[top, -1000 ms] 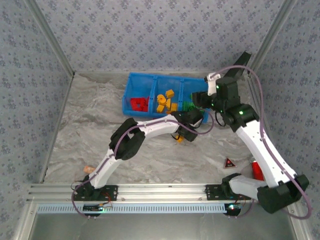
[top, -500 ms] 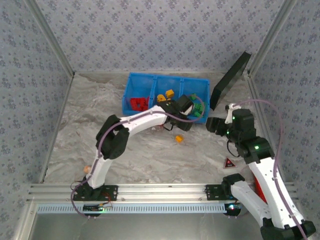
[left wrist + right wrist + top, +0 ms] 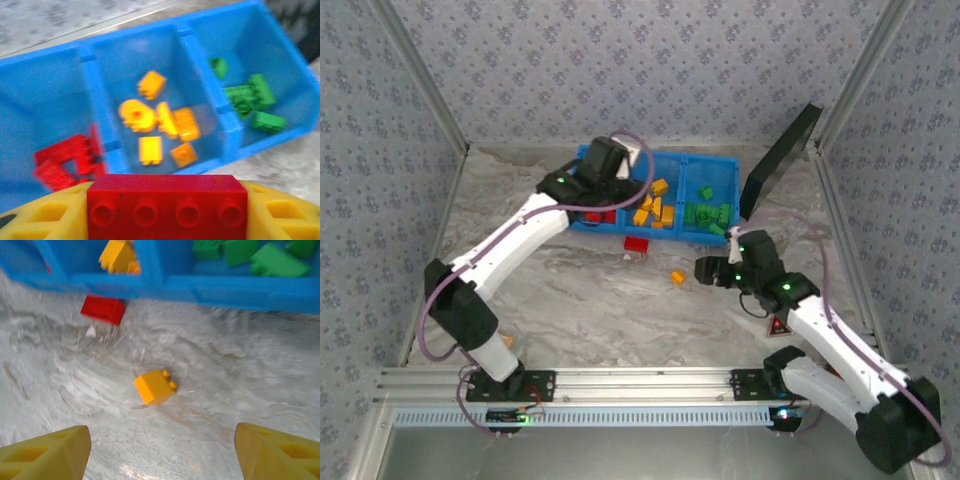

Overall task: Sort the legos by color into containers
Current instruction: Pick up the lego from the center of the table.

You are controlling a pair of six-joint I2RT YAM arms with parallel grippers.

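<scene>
Legos (image 3: 180,125) already lie sorted in the blue bin (image 3: 135,55): red ones (image 3: 62,162) in its left compartment, yellow-orange ones (image 3: 150,85) in the middle, green ones (image 3: 250,97) on the right.

Your left gripper (image 3: 167,215) is clamped on a long red brick (image 3: 165,190), held crosswise between the yellow fingers (image 3: 45,217) with its row of studs facing the wrist camera. That view is blurred, but the gripper seems to hang above the near side of the bin, toward the red compartment.

Your right gripper (image 3: 160,455) stands wide apart with nothing between its fingertips, low over the marbled grey table (image 3: 250,390).

Two pieces are not yet binned. An orange brick (image 3: 154,386) lies tilted on the table ahead of the right gripper, apart from the bin. A loose red brick (image 3: 103,309) sits on the table just beside the bin's near wall, below the middle compartment.

From above you can see a black panel (image 3: 780,160) leaning at the far right corner, and a red triangular marker (image 3: 780,326) beside your right arm.
</scene>
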